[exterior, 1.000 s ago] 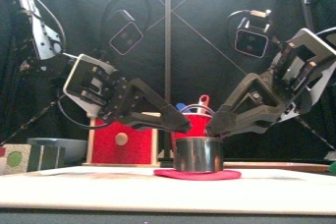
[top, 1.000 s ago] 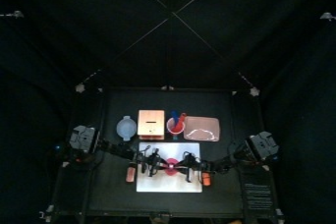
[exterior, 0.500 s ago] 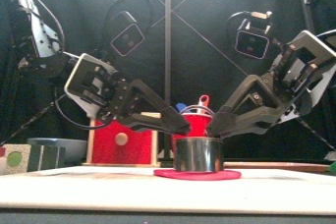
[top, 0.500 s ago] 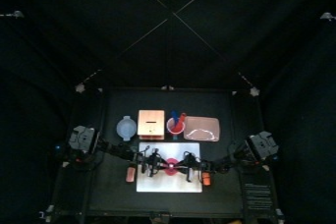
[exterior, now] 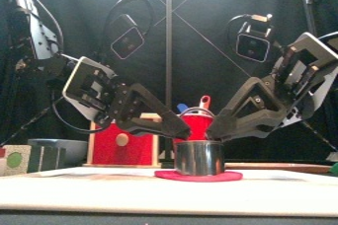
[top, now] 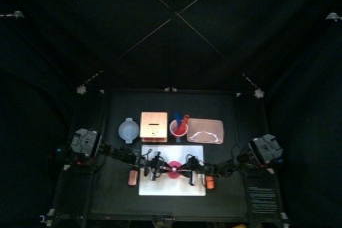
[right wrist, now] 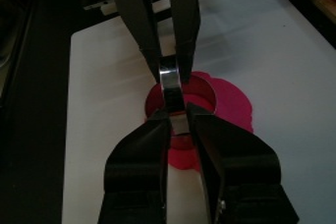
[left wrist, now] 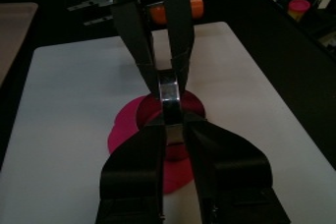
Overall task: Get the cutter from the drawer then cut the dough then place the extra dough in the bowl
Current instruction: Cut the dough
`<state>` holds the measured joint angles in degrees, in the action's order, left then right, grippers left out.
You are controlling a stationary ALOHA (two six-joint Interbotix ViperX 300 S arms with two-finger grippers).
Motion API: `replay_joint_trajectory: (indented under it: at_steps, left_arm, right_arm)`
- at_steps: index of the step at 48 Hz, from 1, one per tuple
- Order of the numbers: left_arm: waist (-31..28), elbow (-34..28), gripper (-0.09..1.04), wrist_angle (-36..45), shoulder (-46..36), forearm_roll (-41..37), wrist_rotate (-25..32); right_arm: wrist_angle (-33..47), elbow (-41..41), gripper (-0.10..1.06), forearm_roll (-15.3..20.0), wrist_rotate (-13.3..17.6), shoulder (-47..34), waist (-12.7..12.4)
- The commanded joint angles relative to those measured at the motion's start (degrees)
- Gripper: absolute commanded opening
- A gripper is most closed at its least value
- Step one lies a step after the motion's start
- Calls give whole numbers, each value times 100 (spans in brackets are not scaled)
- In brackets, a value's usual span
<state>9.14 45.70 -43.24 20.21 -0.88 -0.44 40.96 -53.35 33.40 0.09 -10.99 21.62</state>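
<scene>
Since the earlier frames almost nothing had shifted: both arms had only settled a touch closer over the round metal cutter, which stayed put. It stood upright on the red dough disc, which lay flat on the white cutting board at the middle of the counter's front edge. The left gripper and right gripper met tip to tip above it. Each had its jaws pressed nearly together, apparently pinching the wire handle.

The step in hand looked like the cut itself, with the fetch from the drawer done. The next move, I judged, called for an even downward push, then lifting the cutter clear so the outer ring could be picked off.

The blue-grey bowl waited behind the board toward the counter's left edge, just beside the wooden box. The red cup and pink tray continued that row. Nothing lay between board and bowl, but the two grippers crowded each other.
</scene>
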Motion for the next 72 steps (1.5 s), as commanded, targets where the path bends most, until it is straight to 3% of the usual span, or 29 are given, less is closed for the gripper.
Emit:
replay_joint_trajectory:
  at_steps: [1,29,72]
  left_arm:
    - [53,62,53,149,53,79,0]
    - [62,53,53,422,-44,105,9]
    - [62,79,52,492,211,193,0]
  right_arm:
    - [-141,26,52,53,88,-18,18]
    - [-782,-44,52,255,123,-105,26]
    - [-1037,-44,52,290,132,-167,-9]
